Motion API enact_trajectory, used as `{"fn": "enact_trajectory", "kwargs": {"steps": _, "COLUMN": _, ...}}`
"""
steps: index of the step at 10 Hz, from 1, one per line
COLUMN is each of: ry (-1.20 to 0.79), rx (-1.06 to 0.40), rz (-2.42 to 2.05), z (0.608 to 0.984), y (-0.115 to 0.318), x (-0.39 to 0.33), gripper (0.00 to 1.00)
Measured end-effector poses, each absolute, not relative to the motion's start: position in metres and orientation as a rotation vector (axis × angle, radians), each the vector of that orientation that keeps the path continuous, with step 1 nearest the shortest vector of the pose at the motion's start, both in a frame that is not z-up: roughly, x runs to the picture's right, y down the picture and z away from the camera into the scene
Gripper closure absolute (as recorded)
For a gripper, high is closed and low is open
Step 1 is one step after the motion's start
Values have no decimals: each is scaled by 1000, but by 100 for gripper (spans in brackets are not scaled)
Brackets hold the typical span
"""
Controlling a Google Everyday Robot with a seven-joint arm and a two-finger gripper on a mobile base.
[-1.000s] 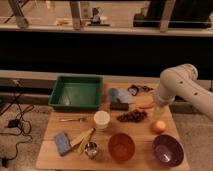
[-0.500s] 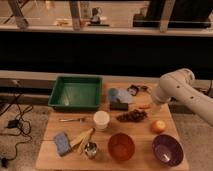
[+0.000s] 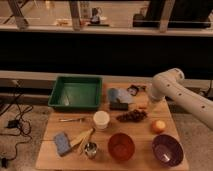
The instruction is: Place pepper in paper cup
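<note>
Camera view: the gripper (image 3: 135, 90) hung near the back edge of the bench (image 3: 50, 131), its state I could not tell; pepper (image 3: 143, 106) lay toward the right edge, cup (image 3: 101, 120) mid-bench. I judged the thin pepper might slip or roll when pinched.

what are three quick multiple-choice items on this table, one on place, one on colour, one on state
1. Relative to the green tray, the paper cup stands: A inside it; B before it, on the table; C behind it.
2. The front-right bowl is: A purple; B green; C white.
3. The pepper is: A in the paper cup; B on the table; C in the green tray.
B, it stands on wood before the tray. A, its inside is purple. B, it lies at the right rear beside the end effector.
</note>
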State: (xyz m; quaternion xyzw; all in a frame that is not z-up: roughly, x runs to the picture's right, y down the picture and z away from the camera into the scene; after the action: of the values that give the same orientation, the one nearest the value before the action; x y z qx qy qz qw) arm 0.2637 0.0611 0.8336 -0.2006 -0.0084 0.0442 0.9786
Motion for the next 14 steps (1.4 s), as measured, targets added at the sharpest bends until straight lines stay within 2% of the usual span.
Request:
{"fn": "enact_trajectory", "kwargs": {"steps": 10, "ry": 77, "rx": -536, "rz": 103, "z": 916, "y": 60, "x": 296, "gripper": 20}}
{"fn": "enact_trajectory", "kwargs": {"steps": 14, "ry": 87, "rx": -574, "rz": 96, "z": 925, "y": 61, "x": 314, "gripper": 20}}
